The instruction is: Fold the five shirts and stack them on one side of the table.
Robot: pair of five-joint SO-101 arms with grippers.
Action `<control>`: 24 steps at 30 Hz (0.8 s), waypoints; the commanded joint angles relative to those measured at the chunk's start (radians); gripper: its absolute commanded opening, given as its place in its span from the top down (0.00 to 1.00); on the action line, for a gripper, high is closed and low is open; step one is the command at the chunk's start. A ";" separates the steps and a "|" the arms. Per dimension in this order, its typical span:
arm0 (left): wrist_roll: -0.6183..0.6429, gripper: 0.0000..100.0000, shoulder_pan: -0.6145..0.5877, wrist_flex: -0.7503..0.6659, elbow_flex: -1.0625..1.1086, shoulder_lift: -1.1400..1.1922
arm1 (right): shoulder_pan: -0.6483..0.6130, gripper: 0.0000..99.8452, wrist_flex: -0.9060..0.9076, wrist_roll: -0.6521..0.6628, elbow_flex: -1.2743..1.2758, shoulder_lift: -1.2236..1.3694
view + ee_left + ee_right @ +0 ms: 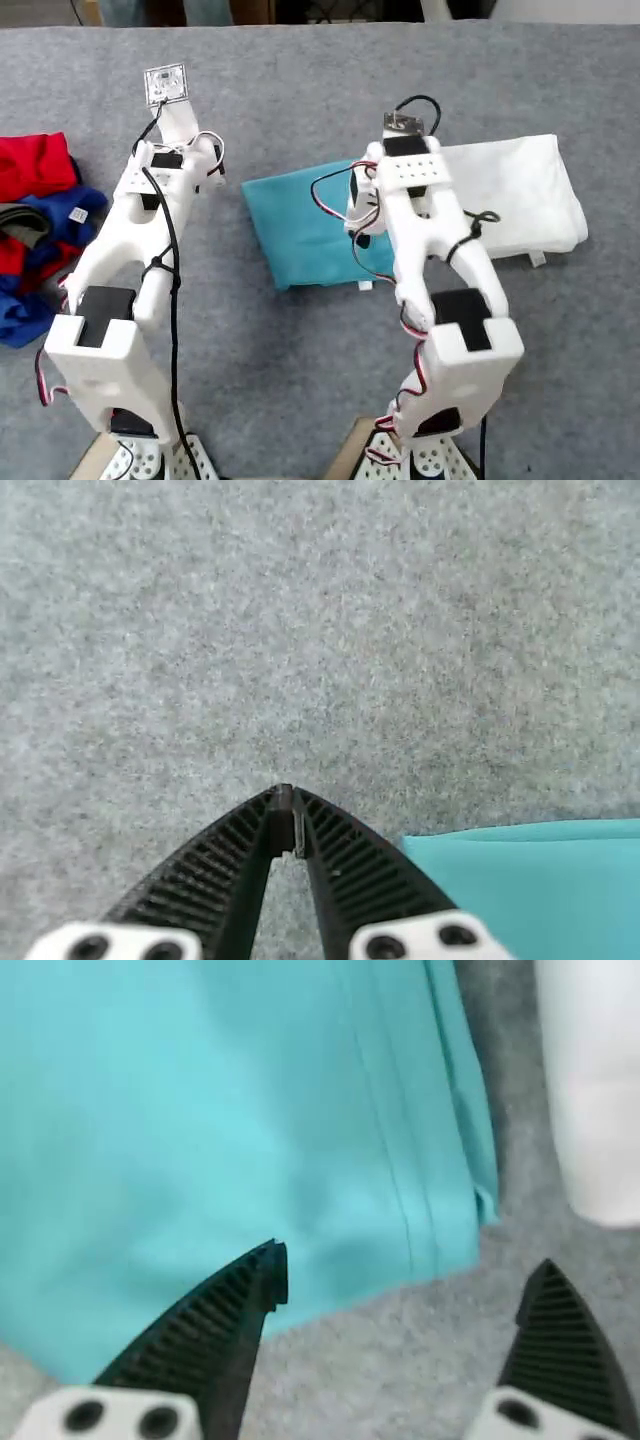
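Right gripper (411, 1266) spread above teal shirt (200, 1110) edge beside white shirt (590, 1080); left gripper (285, 815) pressed together, off teal shirt's opposite side.

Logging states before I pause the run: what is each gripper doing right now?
Left gripper: shut, holding nothing.
Right gripper: open, holding nothing, over the edge of the teal shirt.

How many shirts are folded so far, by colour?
Teal shirt, folded: 1
White shirt, folded: 1
Total folded: 2
The unfolded heap shows red, blue and grey cloth, but the number of shirts in it cannot be told.
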 commanded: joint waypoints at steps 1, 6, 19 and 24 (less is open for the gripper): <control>0.006 0.97 -0.008 0.006 -0.008 -0.057 | -0.012 0.70 -0.058 -0.012 0.001 0.010; 0.006 0.97 -0.008 0.006 -0.008 -0.057 | 0.015 0.77 -0.106 -0.012 0.001 0.076; 0.006 0.97 -0.008 0.006 -0.007 -0.057 | 0.031 0.63 0.000 0.011 -0.054 0.085; 0.006 0.97 -0.007 0.006 -0.007 -0.057 | 0.034 0.63 0.058 0.040 -0.120 0.076</control>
